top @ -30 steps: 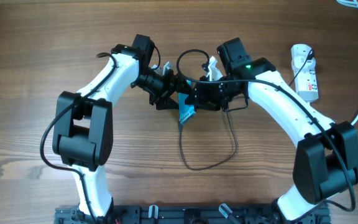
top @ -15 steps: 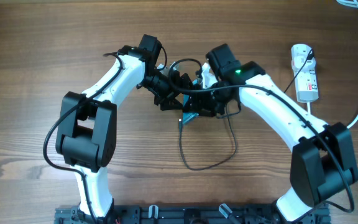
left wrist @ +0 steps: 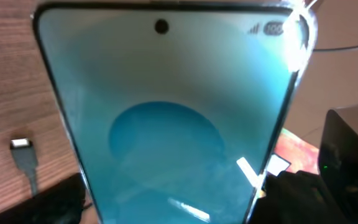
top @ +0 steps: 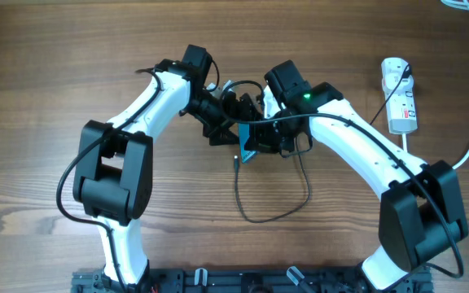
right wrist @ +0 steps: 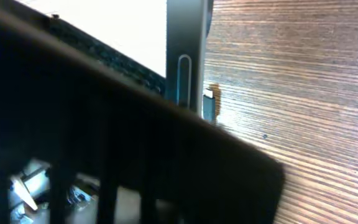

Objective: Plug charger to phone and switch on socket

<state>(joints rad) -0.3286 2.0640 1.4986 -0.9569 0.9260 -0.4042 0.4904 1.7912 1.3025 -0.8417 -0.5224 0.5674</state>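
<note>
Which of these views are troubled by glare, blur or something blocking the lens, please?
Overhead: evenly lit and sharp. Left wrist: the phone fills the frame, soft, with bright glare at its upper right corner; the charger plug is blurred. Right wrist: a dark out-of-focus shape blocks the lower left; the table is sharp.

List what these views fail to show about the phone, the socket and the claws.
- The phone's charging port: left wrist, cut off by the bottom edge; overhead, too small.
- The socket's switch positions: overhead, too small.
- Which claw grips the phone: overhead, left claw and right claw crowd it; right wrist, a blurred dark shape blocks the view.
</note>
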